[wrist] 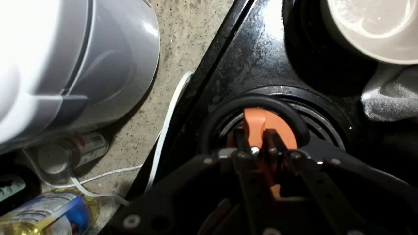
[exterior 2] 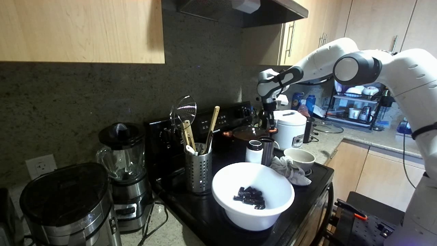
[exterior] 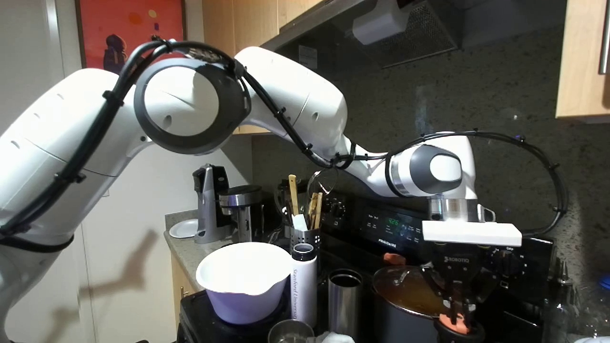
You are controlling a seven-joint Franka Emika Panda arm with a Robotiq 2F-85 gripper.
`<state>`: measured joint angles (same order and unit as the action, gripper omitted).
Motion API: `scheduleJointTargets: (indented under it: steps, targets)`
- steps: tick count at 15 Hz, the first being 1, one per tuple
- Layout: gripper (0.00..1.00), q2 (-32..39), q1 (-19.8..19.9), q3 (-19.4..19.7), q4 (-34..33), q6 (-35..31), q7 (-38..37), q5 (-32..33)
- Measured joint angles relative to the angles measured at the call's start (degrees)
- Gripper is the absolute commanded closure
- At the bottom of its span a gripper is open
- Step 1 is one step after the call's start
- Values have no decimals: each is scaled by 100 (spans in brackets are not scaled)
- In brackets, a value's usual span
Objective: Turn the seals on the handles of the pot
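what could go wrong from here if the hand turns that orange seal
The hand straddles the ridge of the seal, but a firm grip isn't clear, so it might slip. The black handle arches around the seal and may get in the way. Twisting could also shift the pot toward the nearby metal cup.

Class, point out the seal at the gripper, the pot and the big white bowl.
Seal (wrist: 255,122), in the wrist view: raised orange ridge.
Pot (exterior: 404,323), in an exterior view: dark side wall.
Big white bowl (exterior 2: 252,219), in an exterior view: outer wall.
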<state>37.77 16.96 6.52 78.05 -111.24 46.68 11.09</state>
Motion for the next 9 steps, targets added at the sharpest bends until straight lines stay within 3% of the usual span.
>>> scheduleJointTargets:
  steps: [9]
  targets:
    - [95, 197, 99, -155, -373, 21, 1975, -10]
